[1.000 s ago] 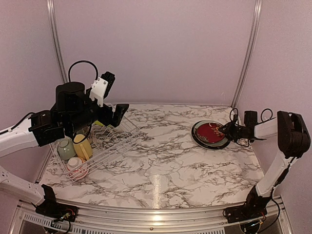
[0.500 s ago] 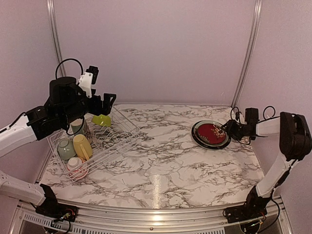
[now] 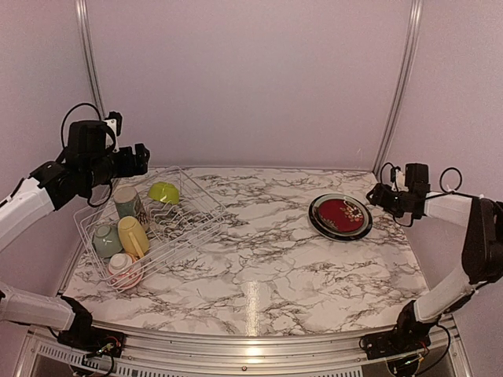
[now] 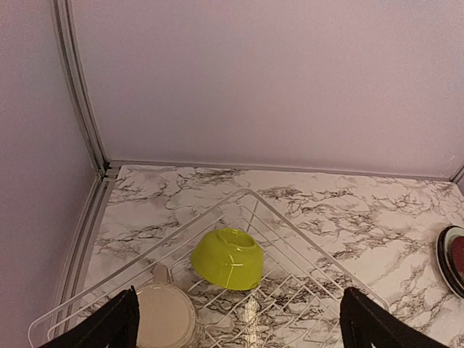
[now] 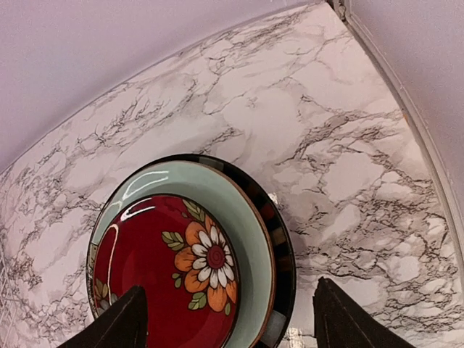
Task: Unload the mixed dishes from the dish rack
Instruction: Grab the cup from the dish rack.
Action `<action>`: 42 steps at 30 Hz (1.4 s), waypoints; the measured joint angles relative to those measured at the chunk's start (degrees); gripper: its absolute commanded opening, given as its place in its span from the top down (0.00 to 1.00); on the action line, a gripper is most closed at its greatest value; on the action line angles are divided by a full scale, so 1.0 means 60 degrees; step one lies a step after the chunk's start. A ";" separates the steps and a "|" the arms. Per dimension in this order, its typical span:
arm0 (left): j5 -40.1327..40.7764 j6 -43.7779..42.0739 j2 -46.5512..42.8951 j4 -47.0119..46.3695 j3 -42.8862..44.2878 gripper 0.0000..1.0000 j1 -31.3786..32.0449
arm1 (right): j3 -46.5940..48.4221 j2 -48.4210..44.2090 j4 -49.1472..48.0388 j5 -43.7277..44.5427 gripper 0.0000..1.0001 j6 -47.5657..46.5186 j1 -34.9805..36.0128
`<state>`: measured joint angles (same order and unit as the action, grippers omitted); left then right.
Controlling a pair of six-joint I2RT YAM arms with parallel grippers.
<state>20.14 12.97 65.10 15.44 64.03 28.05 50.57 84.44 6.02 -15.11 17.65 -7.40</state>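
The dish rack [image 3: 206,206] sat at the left of the marble table [image 3: 267,267] in the top view. Its long axis ran from the near-left corner towards the far right. In it we saw a lime-green bowl [image 3: 163,192] at the far end, a beige mug [image 3: 127,203], a yellow mug [image 3: 132,236], a green mug [image 3: 106,239] and a red-patterned bowl [image 3: 124,269]. The left gripper [image 3: 140,159] hung above the rack's far-left side. The plates [image 3: 339,216] lay stacked well apart on the right, with the right gripper [image 3: 376,196] just beyond them.

From the left wrist, the left gripper [image 4: 238,304] had its fingers spread wide with nothing between them. The bowl [image 4: 228,258] lay upside down, foot uppermost, on the wires. We judged the beige mug the next pick: descend square over it, straddle its wall, then lift straight up clear of the prongs and the bowl beside it.

From the right wrist, the right gripper [image 5: 230,290] stood parted and held nothing. Below it the red patterned plate [image 5: 167,279] lay face up on the pale green plate [image 5: 232,217], which lay on the black-rimmed plate [image 5: 279,239].
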 measured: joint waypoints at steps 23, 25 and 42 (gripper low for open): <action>-0.3843 0.0933 0.2907 0.2262 0.0623 0.01 -0.3756 | -0.0499 -0.1319 -0.0390 -0.1745 0.08 0.0044 0.0007; -0.3821 0.0827 0.3067 0.2277 0.0623 0.01 -0.3756 | -0.0608 -0.1432 -0.0423 -0.2095 0.07 0.0040 0.0007; -0.2758 0.0273 0.3727 0.2514 0.0619 0.04 -0.3348 | -0.0612 -0.1934 -0.0565 -0.2929 0.08 0.0022 0.0095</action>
<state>3.60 14.61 87.46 30.52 67.75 7.97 46.89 72.84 2.63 -32.69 17.78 -6.83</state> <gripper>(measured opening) 0.953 0.924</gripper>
